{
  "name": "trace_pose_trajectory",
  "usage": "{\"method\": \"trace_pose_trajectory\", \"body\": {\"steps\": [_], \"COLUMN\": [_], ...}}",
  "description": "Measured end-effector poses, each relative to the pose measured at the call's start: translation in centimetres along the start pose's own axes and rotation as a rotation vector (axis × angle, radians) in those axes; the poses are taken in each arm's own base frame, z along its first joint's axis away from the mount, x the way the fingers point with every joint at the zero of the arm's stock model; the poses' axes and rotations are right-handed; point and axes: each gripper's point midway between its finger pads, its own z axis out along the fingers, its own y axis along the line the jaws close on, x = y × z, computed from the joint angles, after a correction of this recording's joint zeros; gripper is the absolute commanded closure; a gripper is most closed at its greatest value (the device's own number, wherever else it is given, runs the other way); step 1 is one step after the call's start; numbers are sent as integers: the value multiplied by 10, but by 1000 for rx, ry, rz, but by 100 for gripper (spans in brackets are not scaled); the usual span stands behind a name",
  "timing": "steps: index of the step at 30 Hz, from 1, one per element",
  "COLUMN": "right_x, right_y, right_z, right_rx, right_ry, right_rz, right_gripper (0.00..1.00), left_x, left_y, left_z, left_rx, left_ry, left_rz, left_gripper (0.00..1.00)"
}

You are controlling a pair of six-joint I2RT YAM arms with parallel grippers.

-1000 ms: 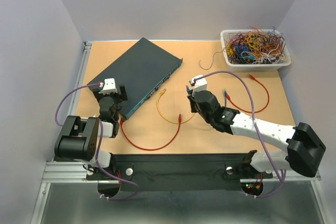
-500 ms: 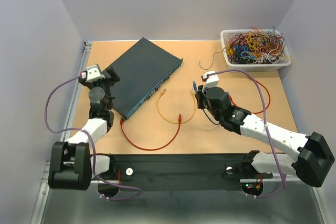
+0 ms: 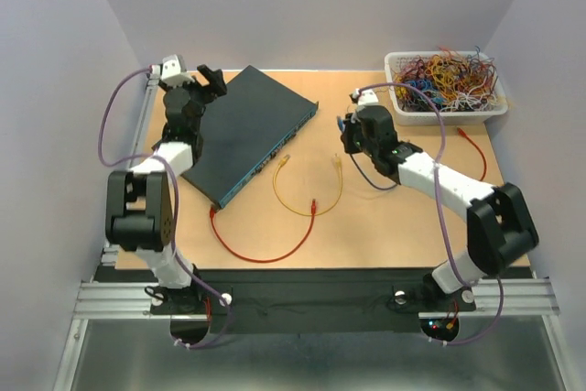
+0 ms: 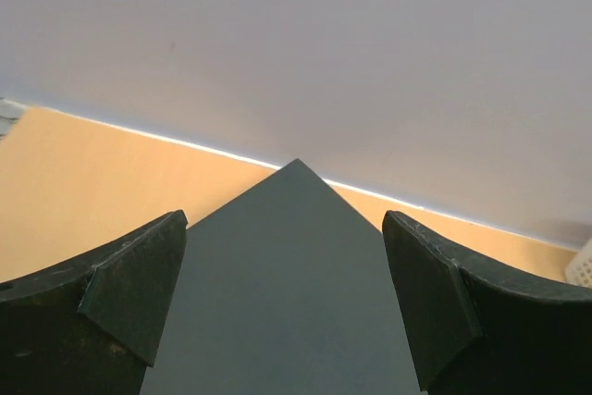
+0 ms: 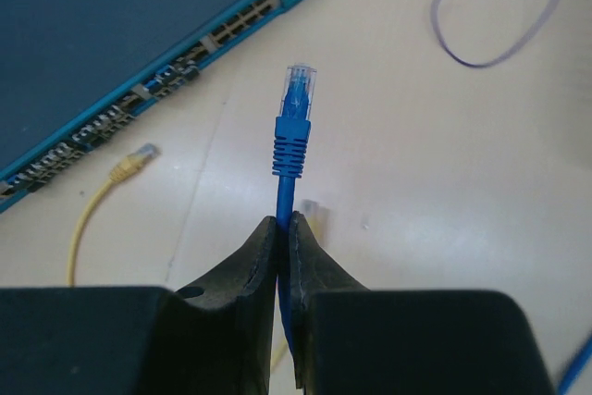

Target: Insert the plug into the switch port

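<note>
The dark teal switch box (image 3: 243, 130) lies at an angle on the left half of the table, its row of switch ports (image 5: 185, 53) along the narrow face that looks toward the middle. My right gripper (image 5: 285, 228) is shut on the blue cable just behind its boot. The clear-tipped blue plug (image 5: 296, 90) sticks out ahead of the fingers, aimed roughly at the ports and well short of them. In the top view that right gripper (image 3: 348, 135) hovers right of the box's far corner. My left gripper (image 4: 287, 302) is open over the box's top (image 4: 287, 265) near its back-left edge (image 3: 209, 81).
A yellow cable (image 3: 311, 208) loops on the table in front of the port face, one yellow plug (image 5: 134, 162) close to the ports. A red cable (image 3: 261, 254) curves nearer the front. A white mesh basket (image 3: 446, 103) of coloured wires stands back right. Another red cable (image 3: 476, 148) lies right.
My left arm has swung from the box's near end to its back-left corner, still open. My right gripper has carried the blue plug farther back and slightly right.
</note>
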Motion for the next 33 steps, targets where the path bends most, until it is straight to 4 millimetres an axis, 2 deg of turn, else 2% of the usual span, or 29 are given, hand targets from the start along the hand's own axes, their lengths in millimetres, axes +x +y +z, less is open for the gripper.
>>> {"method": "trace_pose_trajectory", "body": {"steps": [3, 5, 10, 14, 17, 19, 29, 33], "right_x": [1, 8, 32, 48, 57, 57, 48, 53], "right_y": [16, 22, 30, 33, 35, 37, 43, 41], "right_z": [31, 44, 80, 96, 104, 110, 145, 160], "right_rx": [-61, -88, -129, -155, -171, -180, -185, -165], "right_ry": [40, 73, 158, 203, 228, 232, 226, 249], "right_rz": [-24, -33, -75, -104, -118, -125, -156, -168], "right_gripper": [100, 100, 100, 99, 100, 100, 99, 100], "left_x": [12, 27, 56, 84, 100, 104, 105, 107], "left_y": [-3, 6, 56, 88, 88, 85, 78, 80], "left_z": [43, 66, 106, 135, 138, 139, 146, 143], "left_rx": [75, 124, 178, 190, 206, 200, 162, 164], "left_ry": [41, 76, 101, 146, 186, 191, 148, 135], "left_rz": [-42, -73, -169, -182, -170, -151, -77, -71], "left_gripper": [1, 1, 1, 1, 1, 1, 1, 1]}}
